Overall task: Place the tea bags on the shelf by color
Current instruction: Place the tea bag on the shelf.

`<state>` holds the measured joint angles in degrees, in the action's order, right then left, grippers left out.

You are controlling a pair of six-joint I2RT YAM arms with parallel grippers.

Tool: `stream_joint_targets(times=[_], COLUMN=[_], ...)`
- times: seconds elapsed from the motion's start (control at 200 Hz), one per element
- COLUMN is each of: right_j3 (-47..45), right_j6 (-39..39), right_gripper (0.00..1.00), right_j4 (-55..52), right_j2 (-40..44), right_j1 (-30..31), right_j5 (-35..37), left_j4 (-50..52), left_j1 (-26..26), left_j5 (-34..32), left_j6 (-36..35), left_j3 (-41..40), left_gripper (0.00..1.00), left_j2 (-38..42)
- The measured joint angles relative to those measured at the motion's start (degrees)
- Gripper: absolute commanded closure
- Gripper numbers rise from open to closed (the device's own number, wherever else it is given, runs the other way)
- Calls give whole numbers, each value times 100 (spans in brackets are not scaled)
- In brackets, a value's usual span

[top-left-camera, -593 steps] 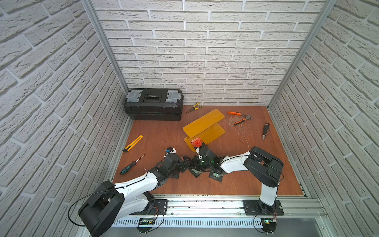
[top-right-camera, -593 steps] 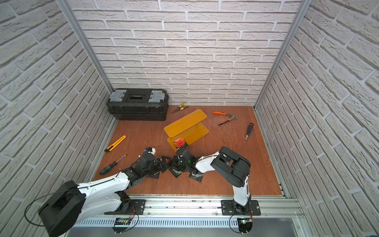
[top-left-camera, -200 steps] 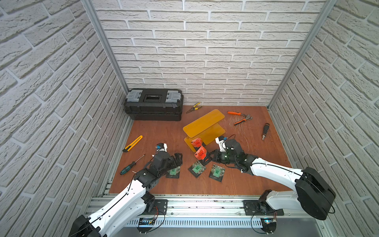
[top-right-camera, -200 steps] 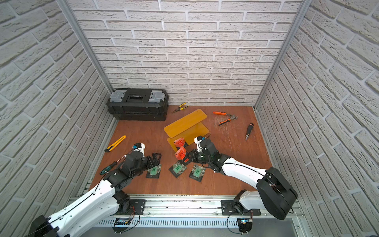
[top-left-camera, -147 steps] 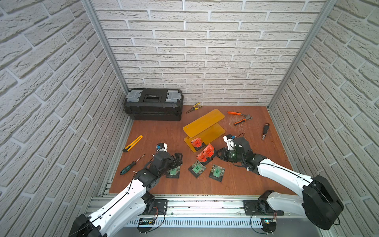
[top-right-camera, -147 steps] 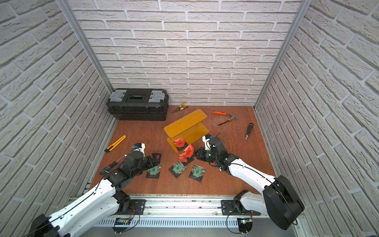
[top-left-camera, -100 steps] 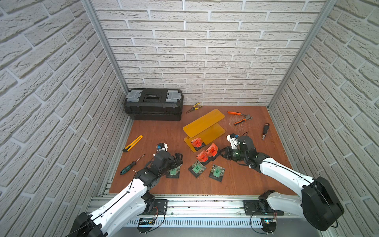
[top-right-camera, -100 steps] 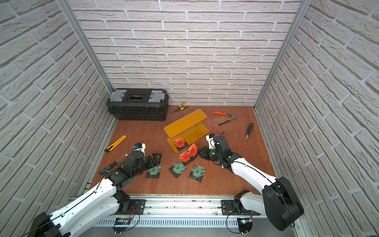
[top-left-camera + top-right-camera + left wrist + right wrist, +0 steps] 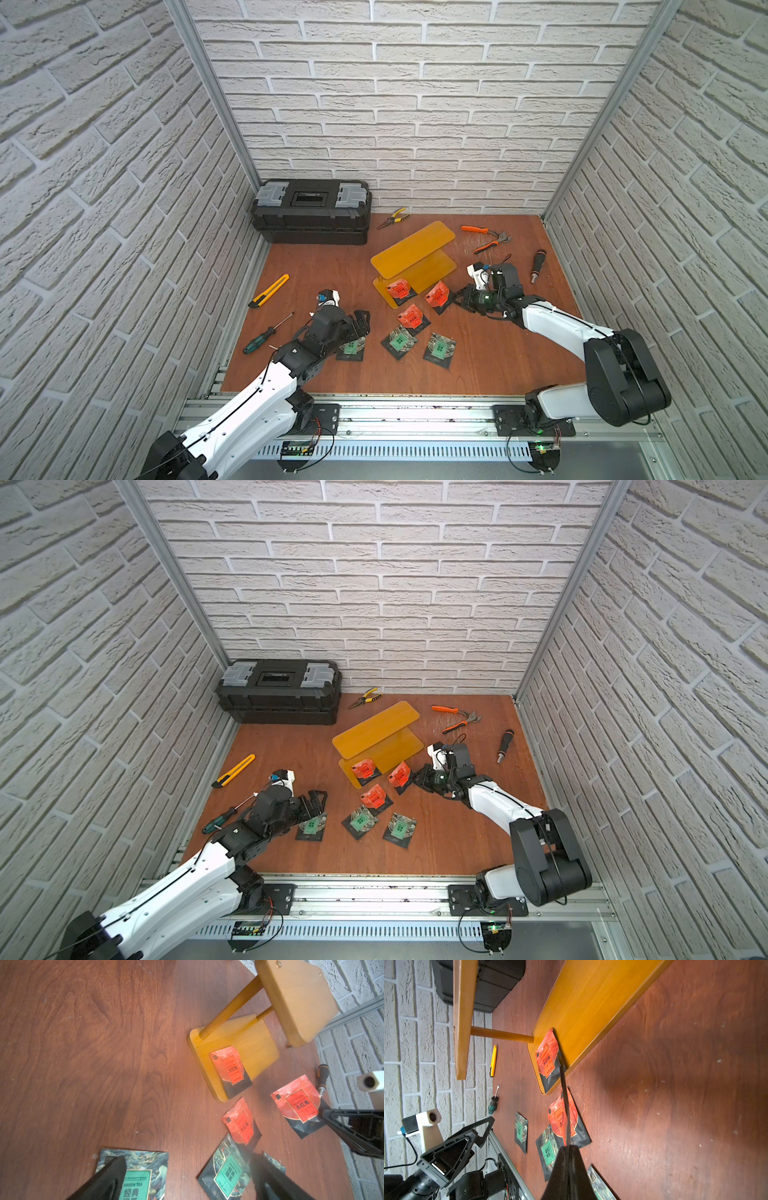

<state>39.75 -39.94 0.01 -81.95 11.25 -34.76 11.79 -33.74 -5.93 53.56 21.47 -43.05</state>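
Right gripper (image 9: 456,297) is clamped on an orange-red-labelled, black-edged square tea sachet (image 9: 437,294), just right of frame centre, beside the lower plate of the translucent amber two-tier plastic shelf (image 9: 415,245). I see a second orange-red sachet (image 9: 400,289) on that plate and a third orange-red sachet (image 9: 411,318) on the brown wooden tabletop (image 9: 498,353) below it. Left gripper (image 9: 360,328), jaws wide, hangs over the leftmost green-labelled sachet (image 9: 351,348), lower left of centre; the middle green sachet (image 9: 399,341) and rightmost green sachet (image 9: 439,349) lie to its right.

3 white brick walls (image 9: 415,124), wood floor (image 9: 332,266) — reddish-brown
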Motion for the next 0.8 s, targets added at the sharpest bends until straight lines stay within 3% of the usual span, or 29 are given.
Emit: stream_joint_targets(times=[0.8], right_j3=[872], right_j6=[-297], right_gripper=[97], right_j4=[1110], right_j2=[-1812], right_j1=[-166], right_j5=[-367], left_j4=[199], left_j1=[33], left_j5=[-4], left_j6=[26], left_j3=[0], left_gripper=[2], left_j2=[498])
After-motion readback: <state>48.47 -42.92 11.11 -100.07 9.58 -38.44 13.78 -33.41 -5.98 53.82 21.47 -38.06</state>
